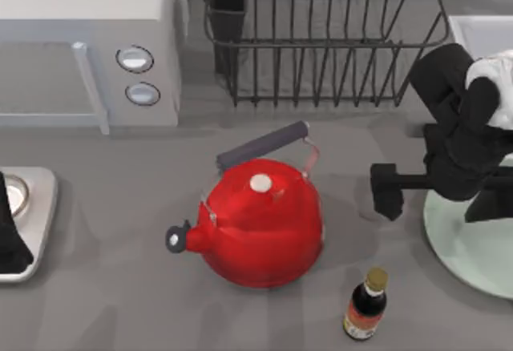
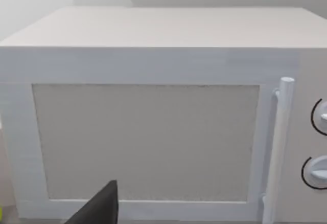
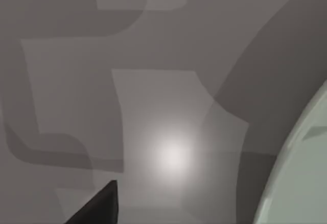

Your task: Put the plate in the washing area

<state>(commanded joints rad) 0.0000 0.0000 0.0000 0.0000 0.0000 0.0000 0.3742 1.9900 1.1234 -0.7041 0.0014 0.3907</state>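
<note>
My right end effector (image 1: 390, 191) hangs over the desk (image 1: 120, 287) just beside the plate's (image 1: 465, 247) left rim, arm body over the plate itself; probably lining up for an edge grab since the plate lies flat. Can't tell if its fingers are apart or together. Plate sits at the desk's right edge, below the washing area (image 1: 473, 30) in the far right corner, not in it yet. Red kettle (image 1: 260, 223) and sauce bottle (image 1: 366, 304) stand left of the plate, near enough to mind. Left arm is parked at far left, its wrist camera facing the microwave (image 2: 153, 132).
</note>
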